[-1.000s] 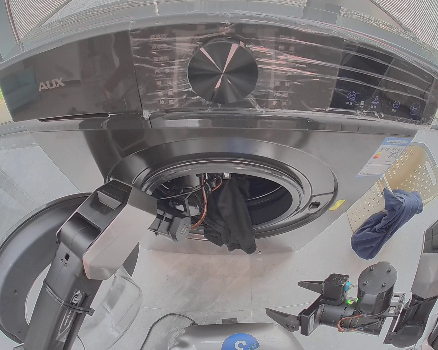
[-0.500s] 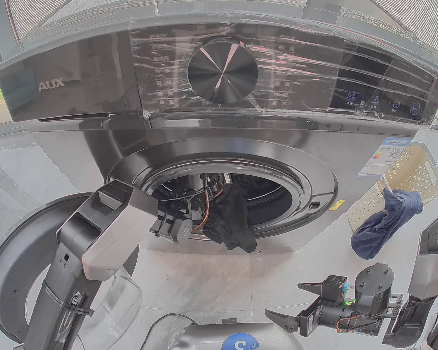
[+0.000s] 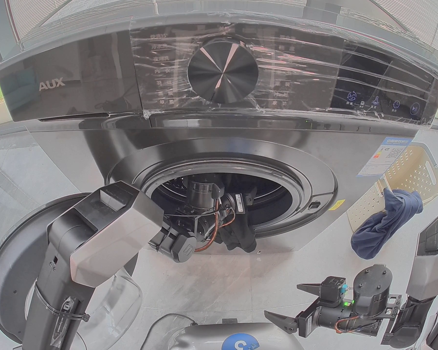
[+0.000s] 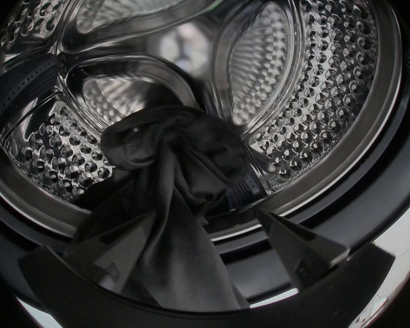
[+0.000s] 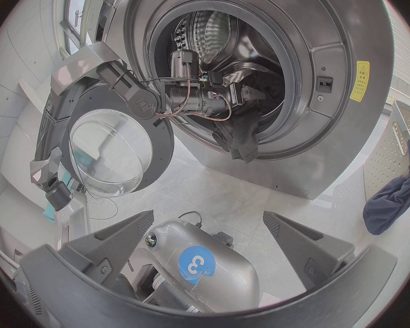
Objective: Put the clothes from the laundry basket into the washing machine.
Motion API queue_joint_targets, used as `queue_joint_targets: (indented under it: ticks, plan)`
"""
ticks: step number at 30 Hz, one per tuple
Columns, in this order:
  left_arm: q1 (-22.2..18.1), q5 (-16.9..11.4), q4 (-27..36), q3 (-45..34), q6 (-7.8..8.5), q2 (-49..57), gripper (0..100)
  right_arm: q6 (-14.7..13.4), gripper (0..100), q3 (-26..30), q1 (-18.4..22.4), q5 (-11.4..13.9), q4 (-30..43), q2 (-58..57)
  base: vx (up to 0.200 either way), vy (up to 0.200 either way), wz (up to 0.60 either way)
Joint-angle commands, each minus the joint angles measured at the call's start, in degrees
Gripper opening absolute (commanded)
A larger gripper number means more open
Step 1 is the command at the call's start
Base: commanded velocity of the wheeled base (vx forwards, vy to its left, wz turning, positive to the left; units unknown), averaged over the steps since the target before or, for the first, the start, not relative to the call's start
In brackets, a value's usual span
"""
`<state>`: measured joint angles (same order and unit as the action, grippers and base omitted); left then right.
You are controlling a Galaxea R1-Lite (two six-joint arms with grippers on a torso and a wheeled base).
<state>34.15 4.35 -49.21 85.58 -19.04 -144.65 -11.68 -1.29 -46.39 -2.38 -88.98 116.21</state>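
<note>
Clothes are only partly loaded. One black garment (image 3: 236,232) lies across the lower lip of the washing machine (image 3: 219,74) opening. Its bunched upper part is inside the drum (image 4: 314,92), and its lower part hangs out over the front rim towards the floor. The left hand (image 5: 253,94) is at the mouth of the drum with its fingers (image 4: 300,247) spread wide. The cloth lies between them rather than being pinched, so I judge the hand to be released. As far as the left wrist view shows, nothing else sits in the drum.

A dark blue garment (image 3: 384,222) is draped over the near edge of the laundry basket (image 3: 416,171). The basket stands on the floor beside the machine's right front corner, and the garment's lower end droops down outside it. What else the basket holds cannot be made out.

The right hand (image 3: 297,303) hovers low over the floor in front of the machine. It is released and grasps nothing, well apart from both the basket and the opening. The round door (image 5: 111,151) is swung fully open on the left.

In my judgement the first item is about half delivered, since the hanging part has yet to be pushed past the lip. The blue garment is untouched, so most of the job remains.
</note>
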Motion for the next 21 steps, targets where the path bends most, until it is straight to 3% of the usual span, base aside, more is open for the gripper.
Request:
queue_joint_targets:
  ticks: [1,6,14,21]
  plan:
    - [0.31,-0.05,-0.01,-0.32,0.06,-0.54,0,-0.01,100,-0.03,-0.20,0.00,-0.58,0.24,0.000,0.000,0.00]
    - [-0.31,1.19,-0.09,5.21,-0.47,-3.00,0,-0.10,100,0.15,-0.20,0.00,-0.58,0.86,0.000,0.000,0.00]
    - [-4.18,10.41,-1.59,23.67,-0.56,-8.63,0,-0.10,100,0.15,-0.28,0.00,-0.58,1.30,0.000,0.000,0.00]
    - [-4.35,12.08,-3.08,26.57,0.50,-8.89,0,-0.10,100,0.06,-0.28,0.00,-0.58,1.91,0.000,0.000,0.00]
